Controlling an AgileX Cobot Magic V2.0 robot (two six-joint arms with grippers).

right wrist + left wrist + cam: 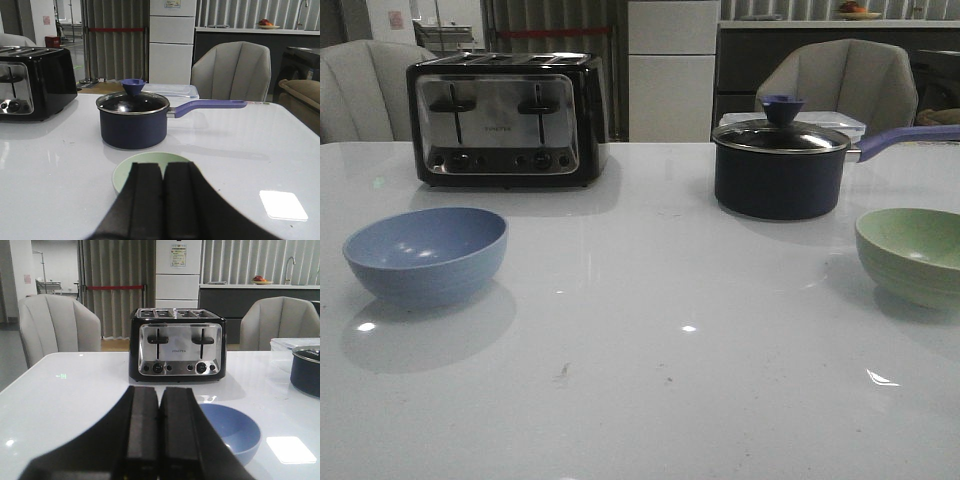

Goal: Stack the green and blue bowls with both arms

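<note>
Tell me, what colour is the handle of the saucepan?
Purple. The saucepan handle shows best in the right wrist view, against the white table.

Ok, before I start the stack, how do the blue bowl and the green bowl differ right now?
Colour: the blue bowl is dusty light blue, the green bowl pale sage green.
Place: the blue bowl sits on the robot's left, in front of the toaster; the green bowl sits at the far right, cut by the front view's edge, near the saucepan.
Arm: the shut left tool is in front of the blue bowl, the shut right tool in front of the green.
Both are upright, empty, ungrasped and look equal in size.
</note>
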